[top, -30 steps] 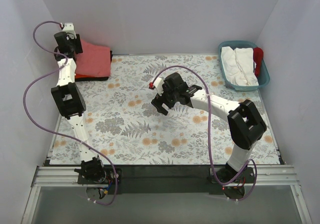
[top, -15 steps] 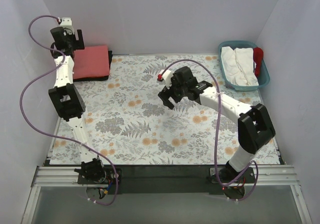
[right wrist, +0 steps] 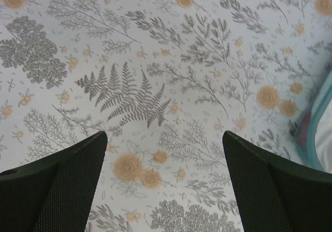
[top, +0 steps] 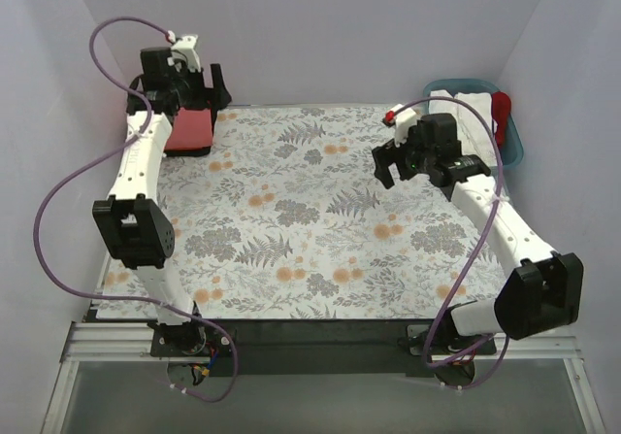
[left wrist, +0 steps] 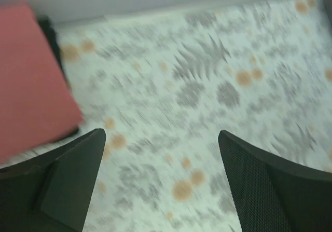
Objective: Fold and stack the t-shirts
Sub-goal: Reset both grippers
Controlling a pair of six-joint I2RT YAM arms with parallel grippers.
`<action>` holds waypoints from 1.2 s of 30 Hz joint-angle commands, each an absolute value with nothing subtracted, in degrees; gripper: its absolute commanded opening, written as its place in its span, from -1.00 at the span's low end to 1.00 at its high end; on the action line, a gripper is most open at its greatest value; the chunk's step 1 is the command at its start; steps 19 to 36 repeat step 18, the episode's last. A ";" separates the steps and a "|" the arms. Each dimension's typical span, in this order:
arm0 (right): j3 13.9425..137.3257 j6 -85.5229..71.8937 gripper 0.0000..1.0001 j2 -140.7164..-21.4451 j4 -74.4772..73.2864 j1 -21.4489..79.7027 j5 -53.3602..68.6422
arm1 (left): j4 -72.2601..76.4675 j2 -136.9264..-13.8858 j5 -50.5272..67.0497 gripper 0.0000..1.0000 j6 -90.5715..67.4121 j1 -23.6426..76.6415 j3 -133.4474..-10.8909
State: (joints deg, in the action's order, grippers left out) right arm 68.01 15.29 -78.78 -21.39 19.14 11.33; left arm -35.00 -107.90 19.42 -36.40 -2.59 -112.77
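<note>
Fingers (right wrist: 57, 185) of right gripper (right wrist: 163, 134) spread above floral tablecloth (right wrist: 155, 76).

Left arm (top: 142, 162) hides part of the rose-red shirt (top: 193, 126); left wrist view blurred.

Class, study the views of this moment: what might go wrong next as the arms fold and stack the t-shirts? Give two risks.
1. The open left gripper hangs right beside the folded red shirt. A careless sweep might snag its edge and undo the fold.
2. The open right gripper is close to the teal basket, so it might knock the rim.
</note>
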 commanded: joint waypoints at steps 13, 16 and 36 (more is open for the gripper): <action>52.56 10.55 0.97 -63.91 -33.22 13.01 10.11 | -32.35 -75.86 23.47 0.84 -42.36 4.83 -62.59; 51.85 10.28 0.97 -62.58 -34.36 12.13 11.86 | -31.99 -72.87 24.17 0.84 -42.80 5.18 -60.56; 52.03 10.11 0.97 -62.40 -34.72 11.26 12.83 | -32.52 -72.34 24.43 0.84 -42.98 5.27 -60.99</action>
